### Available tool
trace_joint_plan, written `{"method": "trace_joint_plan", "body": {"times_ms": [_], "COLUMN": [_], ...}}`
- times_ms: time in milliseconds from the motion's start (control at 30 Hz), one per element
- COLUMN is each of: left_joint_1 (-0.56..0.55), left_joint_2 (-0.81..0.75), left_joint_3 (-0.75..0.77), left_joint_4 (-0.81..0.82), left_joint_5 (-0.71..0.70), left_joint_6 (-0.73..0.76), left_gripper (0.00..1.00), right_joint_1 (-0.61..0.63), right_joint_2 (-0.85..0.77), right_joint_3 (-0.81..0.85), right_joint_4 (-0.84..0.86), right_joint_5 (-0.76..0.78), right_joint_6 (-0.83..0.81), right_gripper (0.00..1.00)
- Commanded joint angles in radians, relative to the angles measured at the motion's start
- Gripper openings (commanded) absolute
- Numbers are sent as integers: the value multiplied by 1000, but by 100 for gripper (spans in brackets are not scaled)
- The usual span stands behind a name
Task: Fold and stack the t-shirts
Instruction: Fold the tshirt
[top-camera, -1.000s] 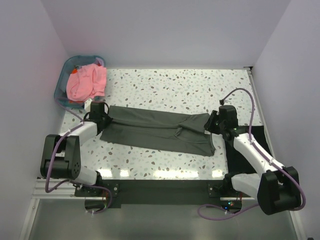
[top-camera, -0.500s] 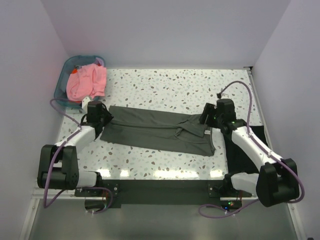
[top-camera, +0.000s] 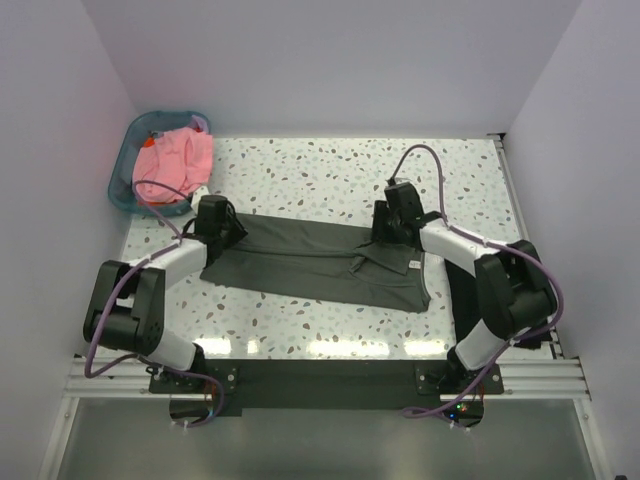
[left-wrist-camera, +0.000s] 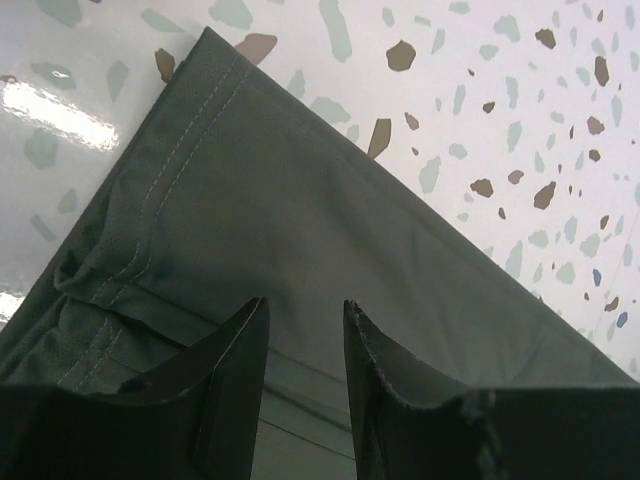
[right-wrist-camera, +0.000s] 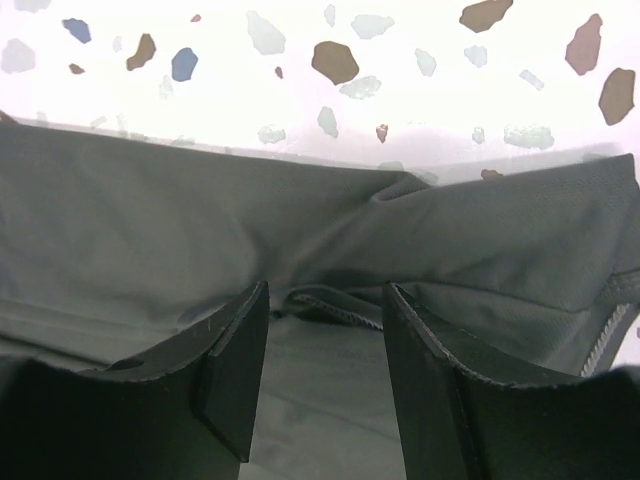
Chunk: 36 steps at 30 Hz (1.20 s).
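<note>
A dark olive-grey t-shirt lies folded lengthwise across the middle of the table. My left gripper is open over its far left corner; in the left wrist view the jaws stand apart above the flat cloth and hold nothing. My right gripper is open over the shirt's far edge, right of centre. In the right wrist view a stitched hem fold lies between the jaws. A salmon-pink t-shirt is heaped in the basket. A black cloth lies at the right edge.
The teal plastic basket stands at the far left corner of the speckled table. Lilac walls close in the left, back and right sides. Purple cables loop above both wrists.
My right gripper has moved left from the shirt's right end to its far edge. My left gripper has shifted right onto the shirt's far left corner. The shirt lies much as before.
</note>
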Motion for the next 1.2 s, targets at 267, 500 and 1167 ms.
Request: {"method": "trace_joint_plan", "body": {"times_ms": [267,500,1167], "left_joint_1": [-13,-13,-13], "left_joint_2": [40,59,76], "left_joint_3": [51,51,38], "left_joint_4": [69,75,100], "left_joint_5": [19,19,32], "left_joint_6": [29,29,38], "left_gripper": [39,39,38], "right_joint_1": [62,96,220], "right_joint_2": [65,16,-193], "right_joint_3": [35,-8,-242], "right_joint_4": [89,90,149], "right_joint_5": [78,90,98], "right_joint_6": [0,35,110], "right_gripper": [47,16,29]}}
